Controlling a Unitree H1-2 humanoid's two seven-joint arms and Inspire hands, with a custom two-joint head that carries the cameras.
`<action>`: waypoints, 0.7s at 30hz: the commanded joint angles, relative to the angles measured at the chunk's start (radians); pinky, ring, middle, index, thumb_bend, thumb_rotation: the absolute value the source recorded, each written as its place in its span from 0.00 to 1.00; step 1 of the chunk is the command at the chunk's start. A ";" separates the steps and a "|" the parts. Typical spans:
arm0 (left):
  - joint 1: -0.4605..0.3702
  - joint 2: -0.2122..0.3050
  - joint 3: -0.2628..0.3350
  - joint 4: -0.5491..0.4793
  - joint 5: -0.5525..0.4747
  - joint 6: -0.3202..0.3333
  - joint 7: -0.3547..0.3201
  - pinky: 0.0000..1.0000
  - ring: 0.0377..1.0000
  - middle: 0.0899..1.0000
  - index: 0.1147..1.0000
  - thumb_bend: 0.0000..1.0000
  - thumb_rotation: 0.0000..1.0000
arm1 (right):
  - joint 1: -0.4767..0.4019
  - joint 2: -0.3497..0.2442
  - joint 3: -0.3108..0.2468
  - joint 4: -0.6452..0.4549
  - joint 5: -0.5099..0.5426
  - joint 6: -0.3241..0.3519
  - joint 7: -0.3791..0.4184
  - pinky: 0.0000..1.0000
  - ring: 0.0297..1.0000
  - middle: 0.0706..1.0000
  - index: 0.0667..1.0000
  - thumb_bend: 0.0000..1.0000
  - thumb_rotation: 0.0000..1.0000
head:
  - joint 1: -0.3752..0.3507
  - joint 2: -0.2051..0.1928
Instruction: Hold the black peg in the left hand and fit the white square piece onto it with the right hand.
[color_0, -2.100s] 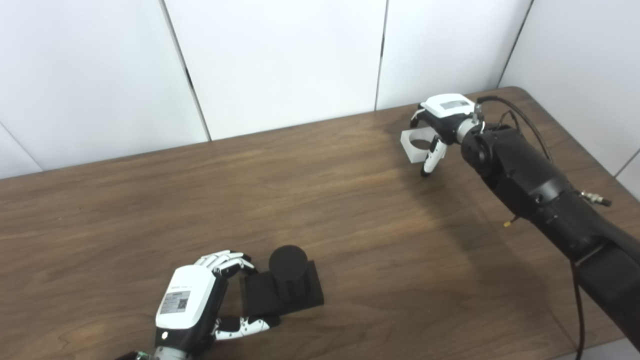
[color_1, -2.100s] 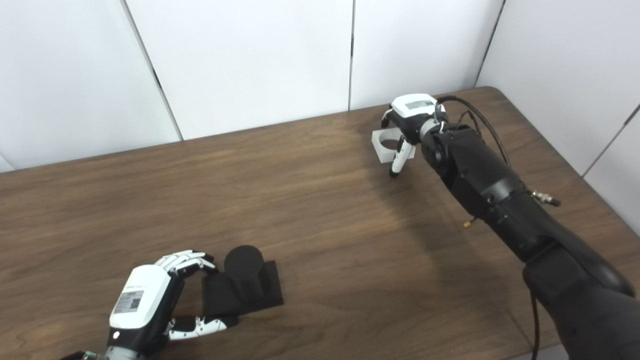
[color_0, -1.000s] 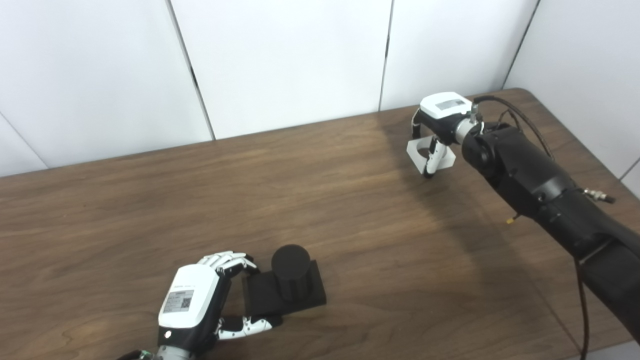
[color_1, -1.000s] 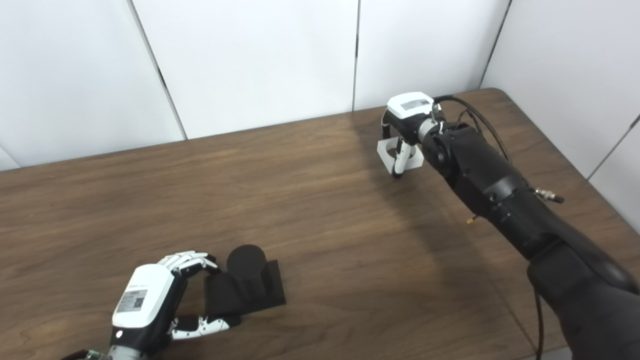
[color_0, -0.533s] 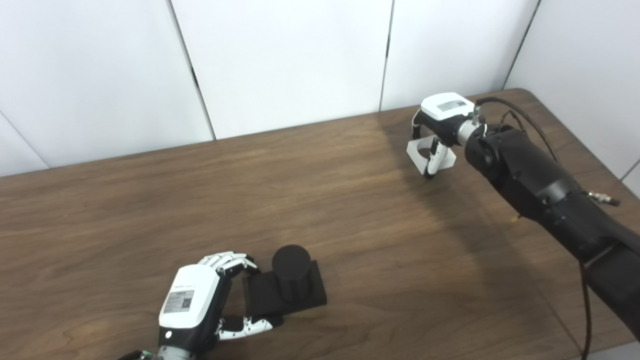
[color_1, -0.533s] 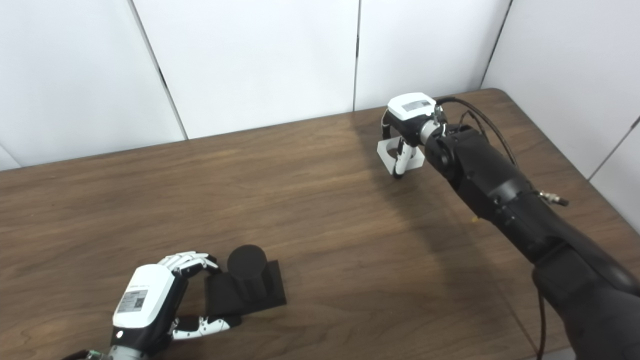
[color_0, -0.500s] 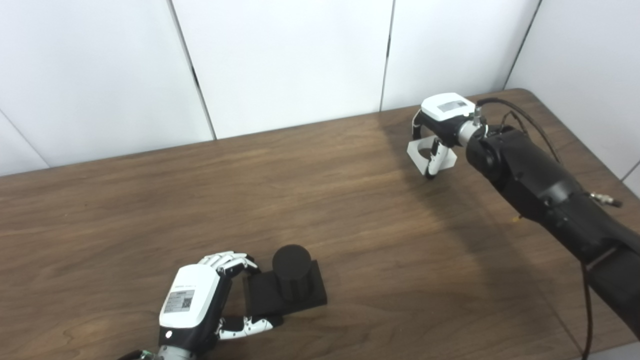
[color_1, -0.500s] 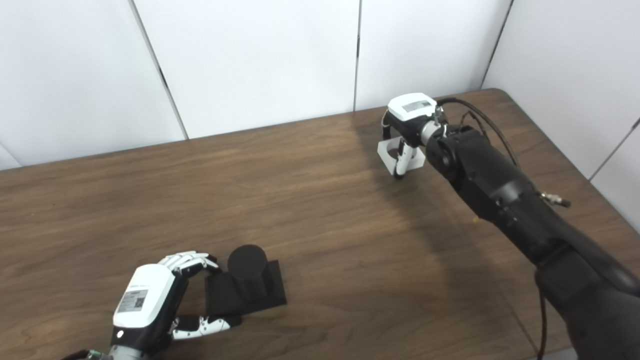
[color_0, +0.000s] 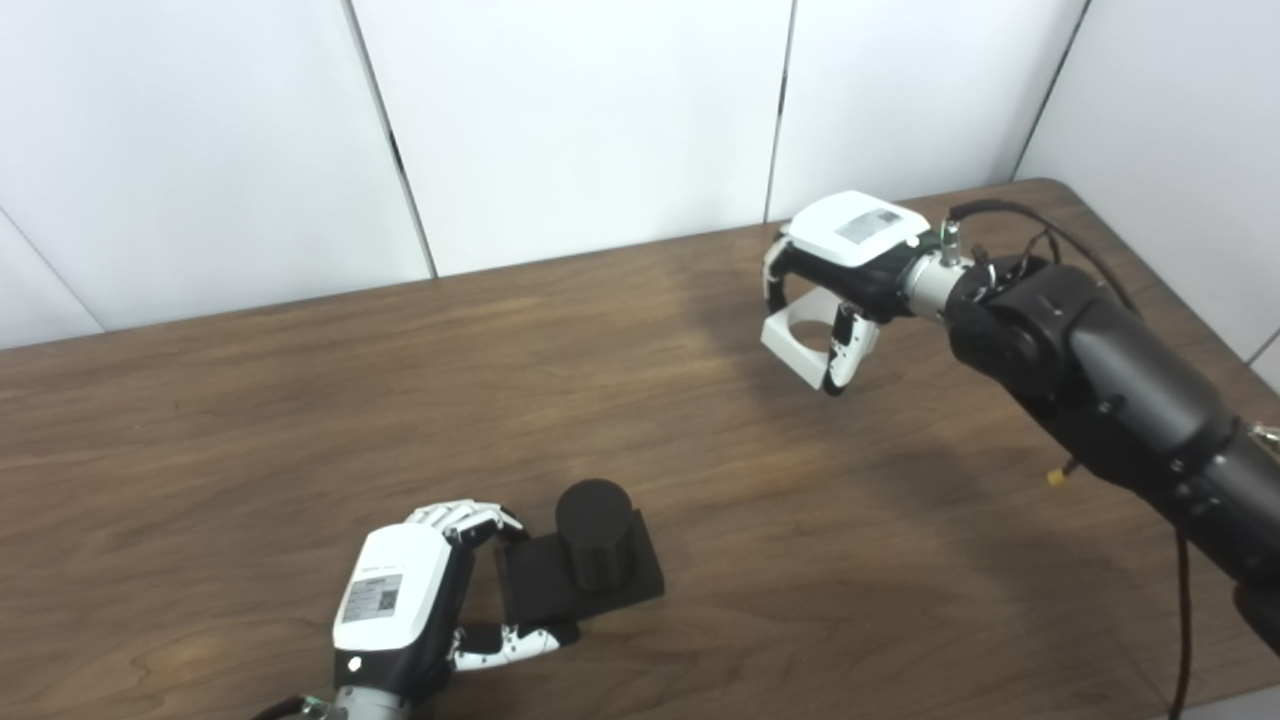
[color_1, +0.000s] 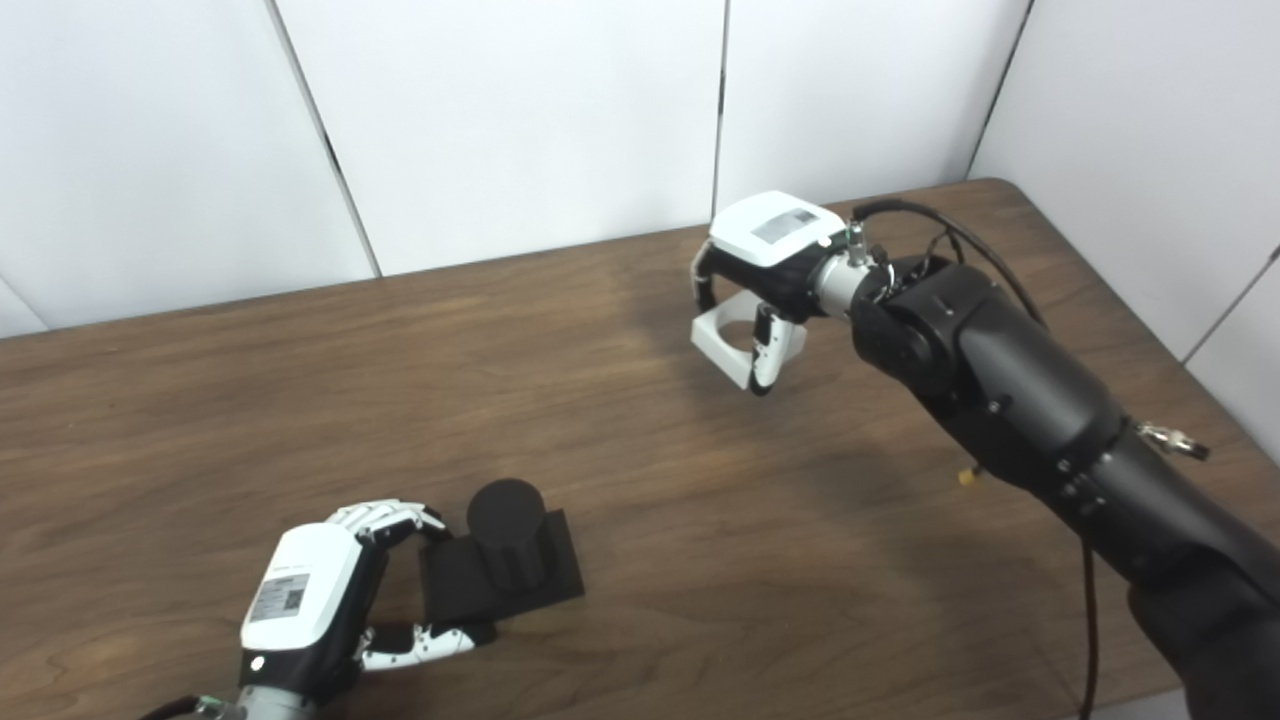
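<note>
Left hand (color_0: 400, 600) sits low on the table (color_0: 250, 400), fingers clamped on the black peg (color_0: 590, 560) base — right hand (color_0: 840, 270) pinches the white square piece (color_0: 800, 345) up in the air, well apart.

At the lower left of the frame you see your left hand (color_0: 400, 615): a white shell on its back with a small printed label and code square, black palm beneath, and fingers (color_0: 455, 516) in white segments with black joints. Toward the upper right, your right hand (color_0: 845, 260) carries the same white plate with a grey label. Behind it sits a silver wrist collar, then a bulky matte-black arm (color_0: 1090, 385) with a black cable looping over it and a small brass-coloured fitting below.
</note>
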 joint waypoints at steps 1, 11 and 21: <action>0.021 -0.015 -0.054 0.032 0.059 0.032 -0.104 0.77 0.75 0.69 0.42 0.52 0.04 | -0.031 -0.022 -0.037 -0.062 0.012 -0.003 0.031 0.95 0.89 0.78 0.45 0.52 0.14 | 0.006 0.004; -0.001 -0.055 -0.090 0.025 0.117 0.078 -0.116 0.78 0.75 0.69 0.42 0.52 0.05 | -0.051 0.041 -0.062 -0.268 0.089 0.015 0.170 0.95 0.88 0.76 0.45 0.52 0.14 | 0.070 0.024; -0.026 -0.074 -0.125 0.071 0.175 0.096 -0.108 0.78 0.75 0.68 0.42 0.52 0.05 | -0.103 0.159 -0.040 -0.397 0.149 0.046 0.300 0.94 0.87 0.75 0.44 0.53 0.14 | 0.091 0.027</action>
